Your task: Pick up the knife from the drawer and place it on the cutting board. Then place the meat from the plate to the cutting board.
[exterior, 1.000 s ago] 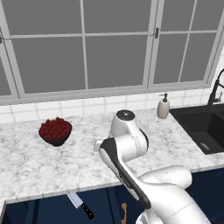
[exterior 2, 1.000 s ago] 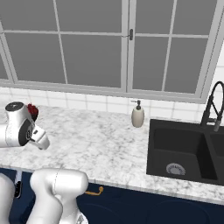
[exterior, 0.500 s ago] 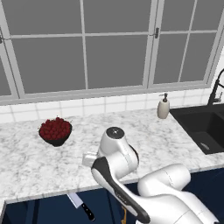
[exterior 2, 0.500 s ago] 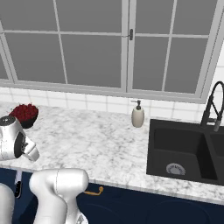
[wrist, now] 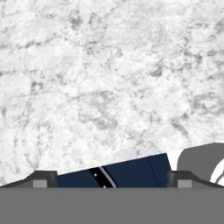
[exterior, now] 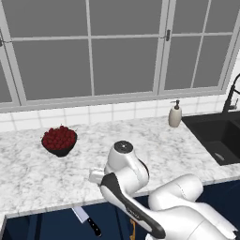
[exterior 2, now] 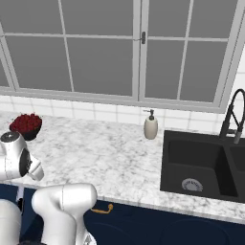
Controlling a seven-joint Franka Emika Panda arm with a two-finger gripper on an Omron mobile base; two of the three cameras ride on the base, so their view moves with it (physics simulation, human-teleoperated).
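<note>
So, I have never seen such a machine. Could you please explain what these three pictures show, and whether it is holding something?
It is a white robot arm in a simulated kitchen. Two pictures come from cameras on its base, behind it to the left and to the right. The third looks along its hand, whose two dark fingertips stand wide apart and hold nothing. On the marble counter stand a bowl of red berries and a soap dispenser, next to a black sink. Below the counter's edge, a knife lies in the open navy drawer.
</note>
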